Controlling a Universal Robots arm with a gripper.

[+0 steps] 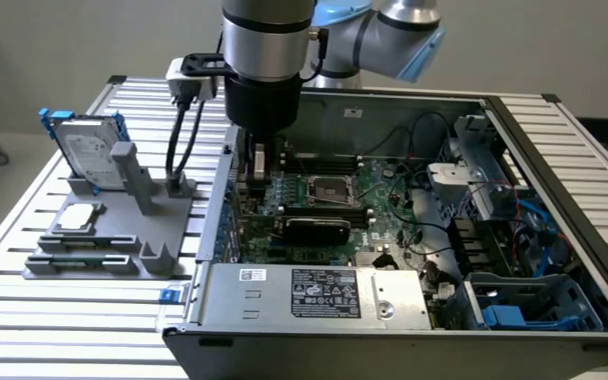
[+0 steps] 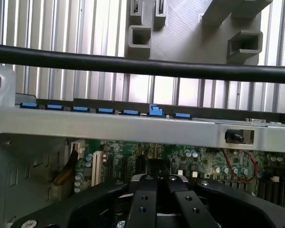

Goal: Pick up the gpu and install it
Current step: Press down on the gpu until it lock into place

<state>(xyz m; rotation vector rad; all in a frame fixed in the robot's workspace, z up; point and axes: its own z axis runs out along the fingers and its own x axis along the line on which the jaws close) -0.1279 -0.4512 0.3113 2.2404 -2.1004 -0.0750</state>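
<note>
The gpu (image 1: 317, 229), with its black rounded cover, stands on edge on the green motherboard (image 1: 389, 202), low in the open computer case (image 1: 557, 206). It runs out from the rear wall towards the middle. My gripper (image 1: 259, 190) hangs straight down inside the case, close to the rear wall (image 2: 133, 126), a little above and behind the card's wall end. In the wrist view the gripper (image 2: 156, 178) is shut, fingertips together over the board. Whether they touch the card I cannot tell.
On the exterior view's left, a grey holder (image 1: 104, 237) carries an upright hard drive (image 1: 91, 154) and a flat square module (image 1: 79, 215). A row of blue tabs (image 2: 155, 110) lines the rear wall. The power supply (image 1: 315, 293) fills the case's near side. A black cable (image 2: 133, 66) crosses the wrist view.
</note>
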